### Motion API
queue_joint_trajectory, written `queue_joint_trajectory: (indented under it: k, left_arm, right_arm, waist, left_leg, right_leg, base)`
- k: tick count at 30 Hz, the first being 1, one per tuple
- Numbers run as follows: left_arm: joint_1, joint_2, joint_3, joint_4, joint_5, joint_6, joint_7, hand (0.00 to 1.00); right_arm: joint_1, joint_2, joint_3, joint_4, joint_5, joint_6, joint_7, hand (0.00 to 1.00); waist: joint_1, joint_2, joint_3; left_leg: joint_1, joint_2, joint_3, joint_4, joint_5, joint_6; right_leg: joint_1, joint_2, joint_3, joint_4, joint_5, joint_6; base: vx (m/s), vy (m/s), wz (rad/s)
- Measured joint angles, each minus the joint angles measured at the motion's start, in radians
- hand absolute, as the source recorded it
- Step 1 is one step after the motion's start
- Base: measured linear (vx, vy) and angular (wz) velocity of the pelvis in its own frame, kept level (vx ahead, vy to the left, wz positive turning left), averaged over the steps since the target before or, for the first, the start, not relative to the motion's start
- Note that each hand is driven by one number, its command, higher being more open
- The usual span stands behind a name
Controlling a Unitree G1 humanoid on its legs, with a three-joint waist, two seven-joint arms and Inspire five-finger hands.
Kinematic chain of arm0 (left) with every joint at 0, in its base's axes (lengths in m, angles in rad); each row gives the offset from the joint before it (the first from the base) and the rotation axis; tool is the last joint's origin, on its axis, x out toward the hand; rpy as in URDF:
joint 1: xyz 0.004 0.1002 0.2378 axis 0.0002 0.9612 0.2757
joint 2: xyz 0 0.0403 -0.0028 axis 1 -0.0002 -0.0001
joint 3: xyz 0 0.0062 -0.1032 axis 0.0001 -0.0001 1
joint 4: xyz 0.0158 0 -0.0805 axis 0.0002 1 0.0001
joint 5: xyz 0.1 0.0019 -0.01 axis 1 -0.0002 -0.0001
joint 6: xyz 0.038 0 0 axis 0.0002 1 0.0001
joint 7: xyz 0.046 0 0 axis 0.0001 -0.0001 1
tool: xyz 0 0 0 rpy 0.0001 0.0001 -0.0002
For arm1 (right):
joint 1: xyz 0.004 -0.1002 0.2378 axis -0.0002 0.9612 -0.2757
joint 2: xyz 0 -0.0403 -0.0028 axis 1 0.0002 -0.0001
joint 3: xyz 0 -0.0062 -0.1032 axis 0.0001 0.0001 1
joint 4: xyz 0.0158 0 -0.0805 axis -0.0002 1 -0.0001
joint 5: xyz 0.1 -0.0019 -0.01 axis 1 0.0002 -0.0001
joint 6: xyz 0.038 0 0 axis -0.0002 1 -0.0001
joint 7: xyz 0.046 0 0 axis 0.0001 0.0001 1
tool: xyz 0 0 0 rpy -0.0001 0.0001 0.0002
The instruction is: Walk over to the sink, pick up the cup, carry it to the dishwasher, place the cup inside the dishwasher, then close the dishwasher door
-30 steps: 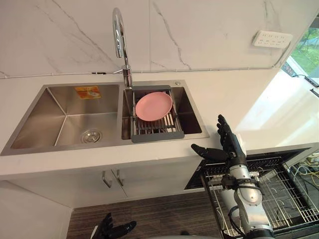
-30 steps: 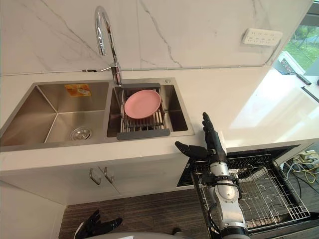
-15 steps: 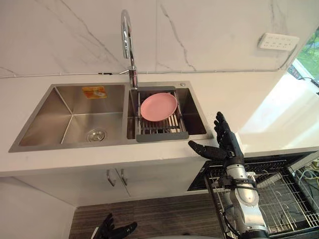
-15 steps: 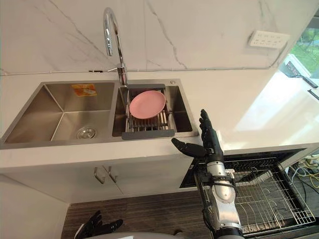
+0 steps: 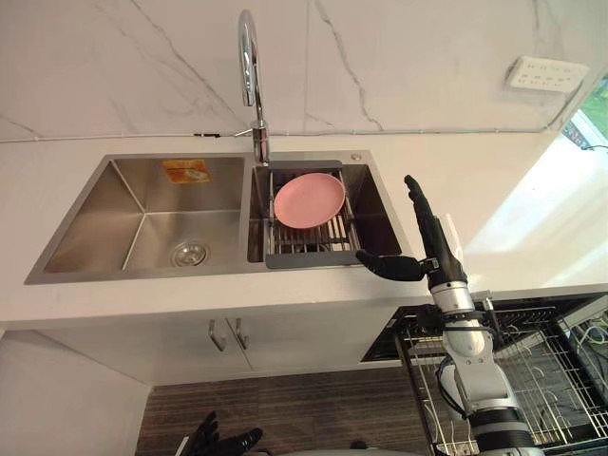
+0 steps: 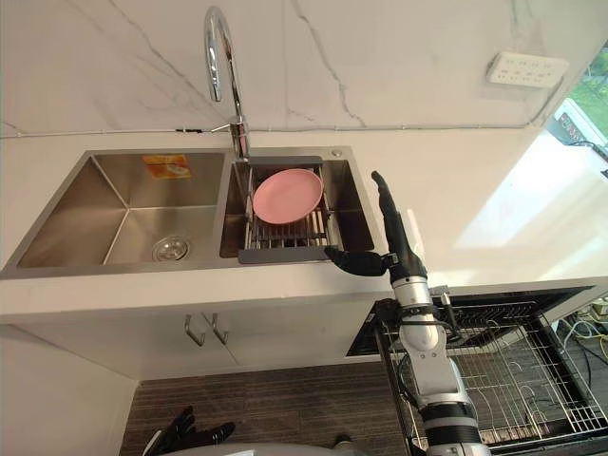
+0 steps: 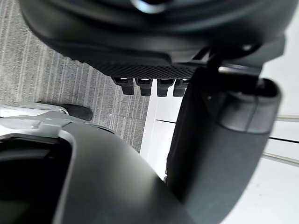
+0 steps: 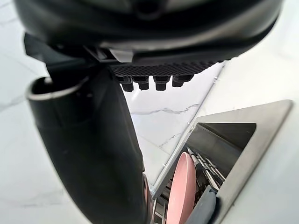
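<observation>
Cup: cannot tell where. Right hand point(image 5: 432, 249) above desk point(image 5: 475, 176) edge, just right of sink point(image 5: 142, 204); fingers straight, close together, pointing at wall, thumb stuck out toward rack point(image 5: 285, 256). Pink plate point(image 5: 309, 199) lies on rack over right basin. Faucet point(image 5: 250, 66) behind. Dishwasher point(image 5: 560, 380) open under desk, wire basket out. Left hand point(image 5: 223, 442) low over floor, fingers loosely spread.

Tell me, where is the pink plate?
In the head views the pink plate lies on the rack across the right basin of the sink, just in front of the faucet, left of the right hand.
</observation>
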Motion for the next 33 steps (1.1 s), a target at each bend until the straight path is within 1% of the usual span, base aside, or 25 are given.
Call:
queue_joint_trajectory:
  k: [2, 4, 6, 9, 15, 18, 22, 23, 28, 30, 33]
  left_arm:
    - [0.0, 0.002, 0.0, -0.005, 0.001, 0.007, -0.003, 1.0]
    - [0.0, 0.005, 0.0, -0.014, 0.018, 0.011, -0.006, 1.0]
    - [0.0, 0.008, 0.0, -0.025, 0.019, 0.016, -0.007, 1.0]
    - [-0.001, 0.013, -0.001, -0.041, 0.02, 0.021, -0.012, 1.0]
    - [-0.001, 0.015, -0.006, -0.054, 0.021, 0.035, -0.012, 1.0]
    - [0.0, 0.016, -0.006, -0.064, 0.021, 0.046, -0.014, 1.0]
    - [-0.001, 0.016, -0.007, -0.078, 0.02, 0.049, -0.017, 1.0]
    - [-0.001, 0.016, -0.007, -0.08, 0.02, 0.049, -0.017, 1.0]
    - [-0.001, 0.016, -0.007, -0.099, 0.02, 0.051, -0.023, 1.0]
    - [-0.001, 0.016, -0.007, -0.107, 0.02, 0.052, -0.027, 1.0]
    - [-0.003, 0.016, -0.008, -0.108, 0.019, 0.052, -0.03, 1.0]
  right_arm:
    - [-0.022, -0.011, 0.006, 0.011, -0.058, 0.01, -0.01, 1.0]
    - [-0.059, -0.031, 0.032, 0.034, -0.1, 0.019, -0.023, 1.0]
    - [-0.109, -0.038, 0.057, 0.074, -0.144, 0.03, -0.032, 1.0]
    - [-0.165, -0.05, 0.086, 0.136, -0.181, 0.048, -0.043, 1.0]
    - [-0.246, -0.071, 0.114, 0.201, -0.248, 0.081, -0.073, 1.0]
    - [-0.303, -0.078, 0.124, 0.254, -0.296, 0.123, -0.097, 1.0]
    - [-0.365, -0.084, 0.125, 0.34, -0.335, 0.215, -0.144, 1.0]
    - [-0.368, -0.084, 0.125, 0.344, -0.335, 0.22, -0.147, 1.0]
    - [-0.418, -0.107, 0.124, 0.407, -0.358, 0.292, -0.184, 1.0]
    - [-0.44, -0.107, 0.124, 0.45, -0.373, 0.322, -0.199, 1.0]
    - [-0.478, -0.107, 0.124, 0.497, -0.373, 0.344, -0.226, 1.0]
  waist:
    - [0.007, -0.002, 0.002]
    - [0.008, -0.004, 0.004]
    - [0.014, -0.011, 0.012]
    - [0.036, -0.017, 0.017]
    - [0.04, -0.018, 0.018]
    - [0.043, -0.019, 0.019]
    - [0.052, -0.019, 0.025]
    - [0.053, -0.019, 0.026]
    - [0.054, -0.019, 0.044]
    - [0.064, -0.019, 0.046]
    - [0.068, -0.022, 0.051]
  left_leg:
    - [-0.002, -0.001, -0.006, -0.003, 0.002, 0.0]
    - [-0.007, -0.004, -0.015, -0.006, 0.006, 0.001]
    - [-0.007, -0.003, -0.022, -0.012, 0.015, -0.001]
    - [-0.009, -0.002, -0.026, -0.012, 0.016, -0.002]
    - [-0.025, 0.0, -0.044, -0.019, 0.02, 0.0]
    - [-0.031, 0.001, -0.05, -0.034, 0.036, -0.001]
    - [-0.052, 0.001, -0.057, -0.031, 0.045, 0.003]
    - [-0.052, 0.001, -0.058, -0.031, 0.045, 0.003]
    - [-0.074, 0.001, -0.074, -0.032, 0.057, 0.012]
    - [-0.078, 0.0, -0.077, -0.032, 0.058, 0.011]
    - [-0.095, -0.003, -0.079, -0.031, 0.061, 0.012]
  right_leg:
    - [0.0, -0.001, -0.008, 0.0, 0.0, 0.001]
    - [0.0, -0.003, -0.014, 0.0, -0.001, 0.001]
    - [0.0, -0.003, -0.021, 0.0, 0.0, 0.001]
    - [-0.001, -0.002, -0.024, 0.0, 0.001, 0.004]
    - [-0.014, -0.003, -0.038, 0.011, 0.004, 0.007]
    - [-0.03, -0.002, -0.041, 0.019, 0.006, 0.007]
    - [-0.049, -0.002, -0.042, 0.019, 0.032, 0.008]
    - [-0.049, -0.002, -0.042, 0.019, 0.033, 0.008]
    - [-0.064, -0.001, -0.042, 0.019, 0.064, 0.003]
    - [-0.068, -0.001, -0.04, 0.019, 0.072, 0.001]
    - [-0.082, -0.004, -0.04, 0.019, 0.073, 0.0]
  base:
    - [-0.02, -0.017, 0.1]
    - [-0.01, -0.012, 0.14]
    - [-0.01, -0.014, 0.11]
    - [-0.02, -0.016, 0.05]
    - [-0.02, -0.014, 0.08]
    - [-0.02, -0.014, 0.06]
    - [-0.04, -0.002, 0.04]
    - [-0.04, 0.006, 0.05]
    - [-0.05, 0.01, 0.09]
    - [-0.04, 0.004, 0.04]
    - [-0.04, -0.005, 0.01]
